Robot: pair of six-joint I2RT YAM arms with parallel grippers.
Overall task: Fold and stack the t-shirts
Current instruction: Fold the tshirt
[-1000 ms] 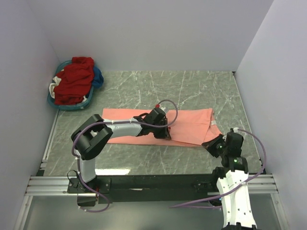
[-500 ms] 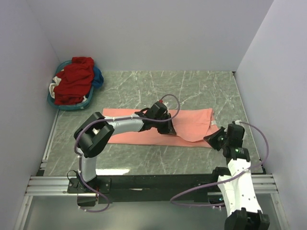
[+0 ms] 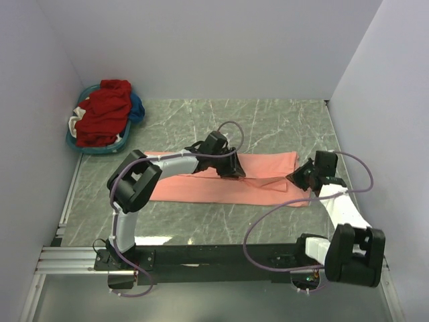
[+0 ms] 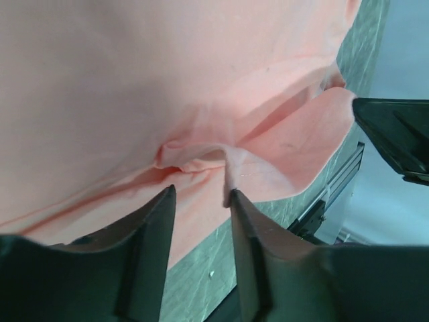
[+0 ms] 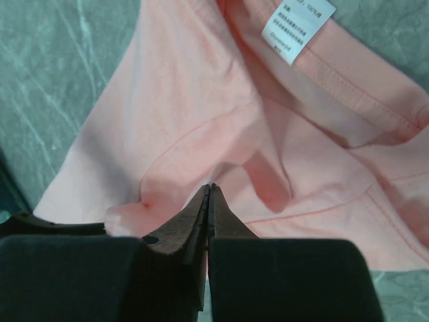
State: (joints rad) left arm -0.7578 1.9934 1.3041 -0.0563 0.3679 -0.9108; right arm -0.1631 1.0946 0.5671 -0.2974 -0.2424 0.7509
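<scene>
A pink t-shirt (image 3: 194, 189) lies as a long folded strip across the middle of the table. My left gripper (image 3: 234, 172) sits low over its middle. In the left wrist view the jaws (image 4: 198, 198) stand apart over the pink cloth (image 4: 134, 80), and a raised crease touches the right fingertip (image 4: 232, 198). My right gripper (image 3: 300, 180) is at the shirt's right end. In the right wrist view it (image 5: 210, 188) is shut, with a pucker of pink cloth (image 5: 188, 100) gathered at its tips. A white label (image 5: 298, 30) shows at the neck seam.
A blue basket (image 3: 80, 146) heaped with red clothing (image 3: 102, 114) and a bit of blue stands at the far left by the wall. White walls close in the left, back and right. A metal rail (image 3: 201, 255) runs along the near edge.
My right arm has bent out at the elbow to the right, its gripper moving a little farther back at the shirt's right end. The raised flap has folded back and creased. My left gripper has shifted slightly farther back.
</scene>
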